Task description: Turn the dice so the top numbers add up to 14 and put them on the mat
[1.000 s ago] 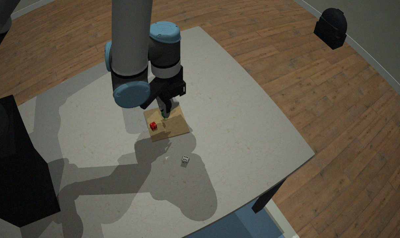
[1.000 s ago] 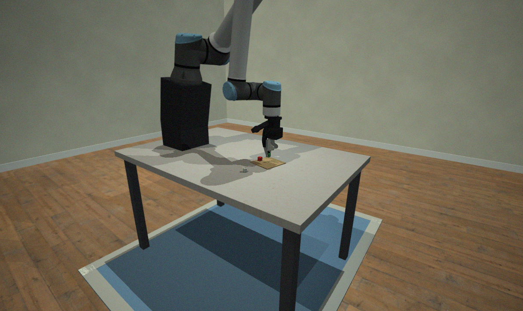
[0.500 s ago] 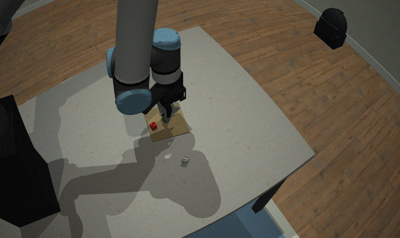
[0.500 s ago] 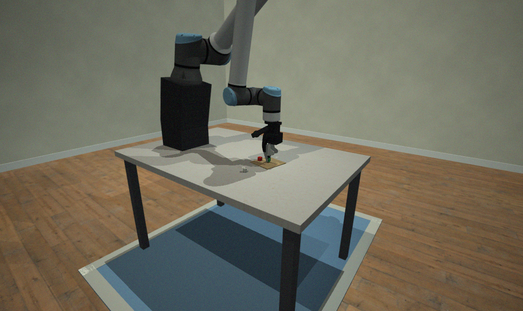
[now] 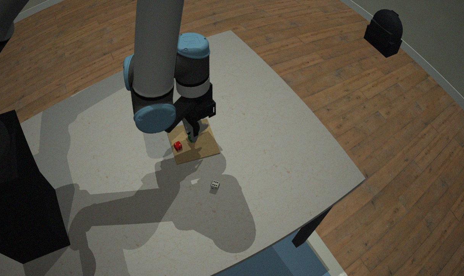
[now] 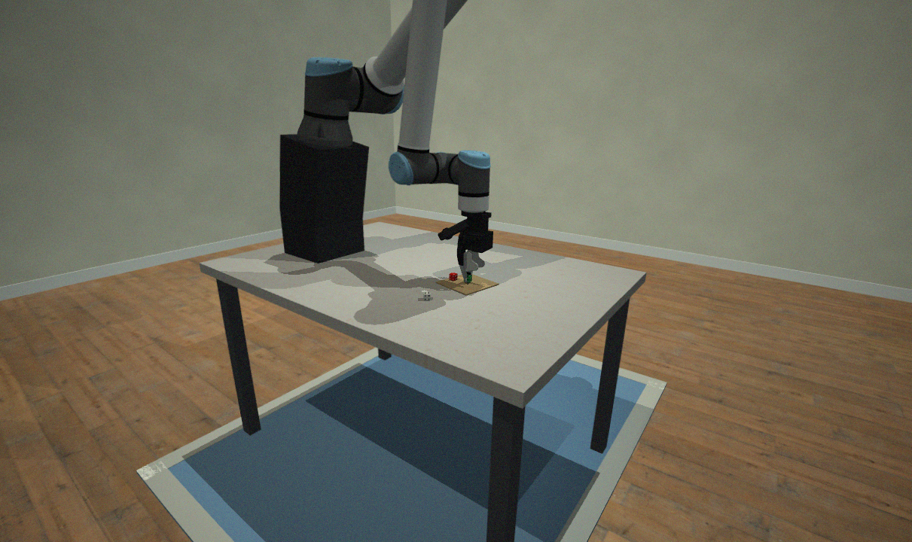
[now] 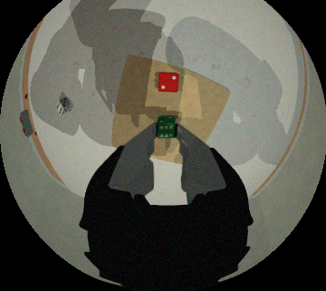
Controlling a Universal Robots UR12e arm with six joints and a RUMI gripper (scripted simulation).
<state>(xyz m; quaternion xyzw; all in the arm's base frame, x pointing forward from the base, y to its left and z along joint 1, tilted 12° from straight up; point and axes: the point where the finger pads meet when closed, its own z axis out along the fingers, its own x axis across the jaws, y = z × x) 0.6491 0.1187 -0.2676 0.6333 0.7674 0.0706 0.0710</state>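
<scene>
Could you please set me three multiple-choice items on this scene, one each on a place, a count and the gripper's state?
1. Where is the white die?
A) On the mat
B) On the table, off the mat
C) Under the table

2. How many pips show on top of the red die?
A) Two
B) Four
C) Five

3. What is the gripper's state?
A) Wide open
B) Shut on the red die
C) Shut on the green die

1 B: the white die sits outside the mat's edges.
2 A: the red die shows two white dots from above.
3 C: the gripper's fingertips flank the green die.
</scene>
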